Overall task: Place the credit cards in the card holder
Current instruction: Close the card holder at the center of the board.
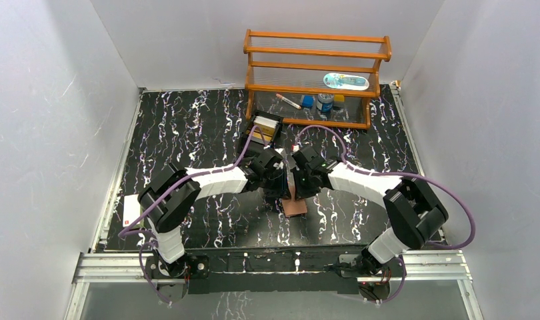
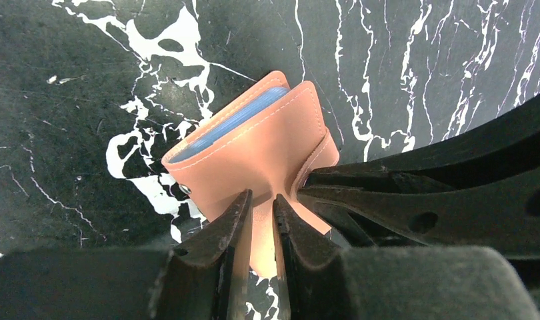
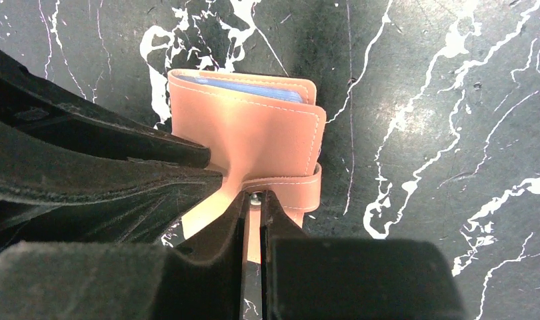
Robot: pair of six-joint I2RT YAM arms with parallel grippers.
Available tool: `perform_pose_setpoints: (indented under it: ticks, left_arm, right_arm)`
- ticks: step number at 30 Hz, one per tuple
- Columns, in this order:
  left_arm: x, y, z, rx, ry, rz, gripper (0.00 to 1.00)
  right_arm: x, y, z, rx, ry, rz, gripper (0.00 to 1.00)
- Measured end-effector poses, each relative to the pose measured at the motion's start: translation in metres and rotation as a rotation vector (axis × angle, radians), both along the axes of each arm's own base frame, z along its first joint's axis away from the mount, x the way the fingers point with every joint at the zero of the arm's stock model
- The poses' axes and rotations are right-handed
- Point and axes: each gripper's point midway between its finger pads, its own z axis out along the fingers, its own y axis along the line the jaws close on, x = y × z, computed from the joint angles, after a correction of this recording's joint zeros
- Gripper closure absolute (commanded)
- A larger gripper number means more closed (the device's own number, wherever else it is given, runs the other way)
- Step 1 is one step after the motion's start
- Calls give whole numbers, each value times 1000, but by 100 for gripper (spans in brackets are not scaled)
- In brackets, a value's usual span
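The tan card holder [image 1: 295,207] lies folded at the table's middle, with pale blue credit cards [image 2: 235,119] tucked inside; their edge also shows in the right wrist view [image 3: 249,89]. My left gripper [image 2: 262,204] is shut on a leather flap of the card holder [image 2: 254,150]. My right gripper [image 3: 255,200] is shut on the snap-button tab [image 3: 289,189] of the card holder [image 3: 254,130]. Both grippers meet over it in the top view, the left [image 1: 279,181] and the right [image 1: 299,181]. A white card [image 1: 130,209] lies at the table's left edge.
A black open-topped tray [image 1: 265,127] holding yellowish cards stands behind the grippers. A wooden rack [image 1: 315,75] with small items stands at the back. White walls close in on both sides.
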Motion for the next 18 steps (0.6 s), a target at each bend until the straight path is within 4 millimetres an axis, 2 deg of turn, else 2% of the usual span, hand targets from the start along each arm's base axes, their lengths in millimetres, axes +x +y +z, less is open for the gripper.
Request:
perform_pose_setpoints:
  ticks: [10,18]
  left_arm:
    - [0,4,-1,-19,-6,44,83]
    - [0,5,0,-23,-10,52,83]
  right_arm:
    - [-1,1,-6,-60,62,3,87]
    - [0,1,-5,-101,47,10,85]
